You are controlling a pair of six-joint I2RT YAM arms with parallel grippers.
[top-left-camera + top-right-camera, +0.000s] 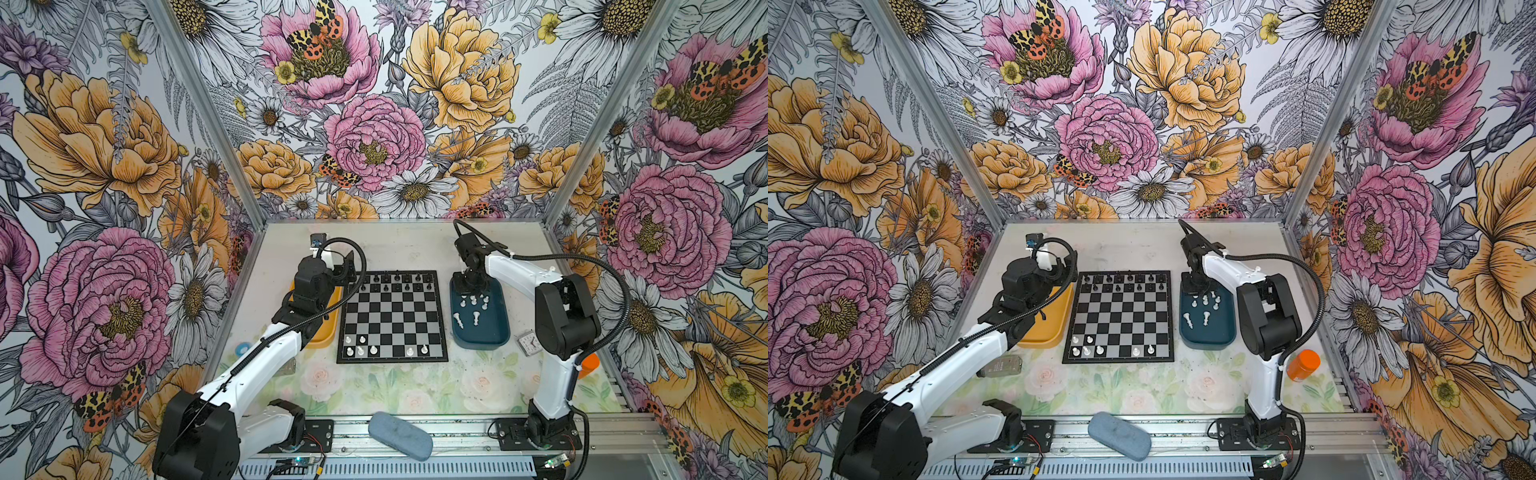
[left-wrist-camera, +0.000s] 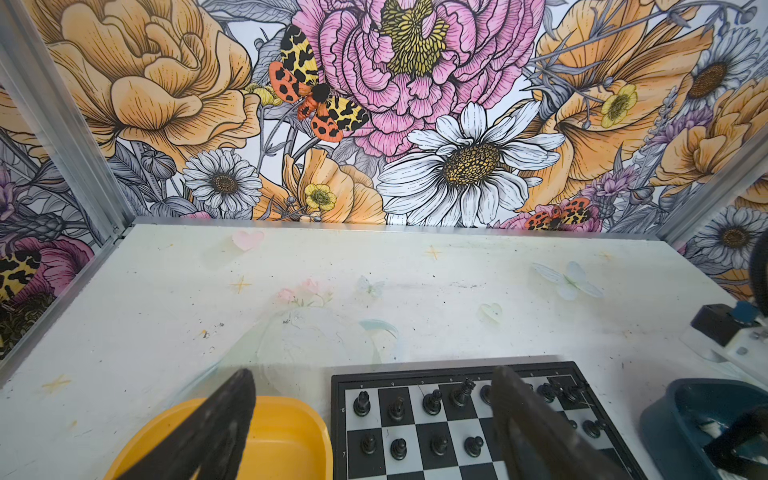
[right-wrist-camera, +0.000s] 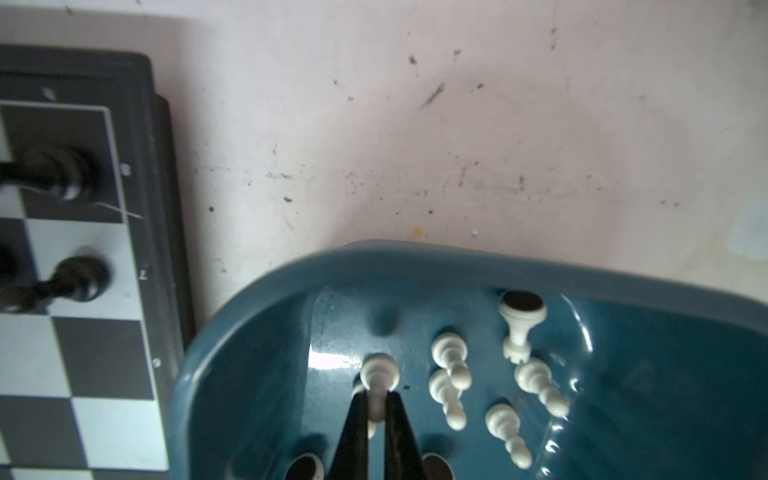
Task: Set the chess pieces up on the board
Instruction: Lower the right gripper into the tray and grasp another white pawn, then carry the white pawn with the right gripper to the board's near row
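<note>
The right arm rises from its base at the desk's near edge, bends at the elbow and tips its wrist steeply down into the far end of the blue tray (image 1: 480,343). There the right gripper (image 3: 376,401) pinches the stem of a white pawn (image 3: 379,373) between thin black fingers (lifted or still resting, I cannot tell). Other white chess pieces (image 3: 453,386), smooth plastic, lie loose on the tray's glossy floor, a rook among them.

The left arm stretches over the yellow tray (image 1: 322,338), covering most of it. The left gripper (image 2: 372,372) is spread wide and empty.

The flat checkered board (image 1: 392,320) lies between the trays, with a few white pieces on its near rows and black chessmen (image 1: 397,282) on the far two.

In both top views the right gripper's tips are hidden behind its own wrist.
</note>
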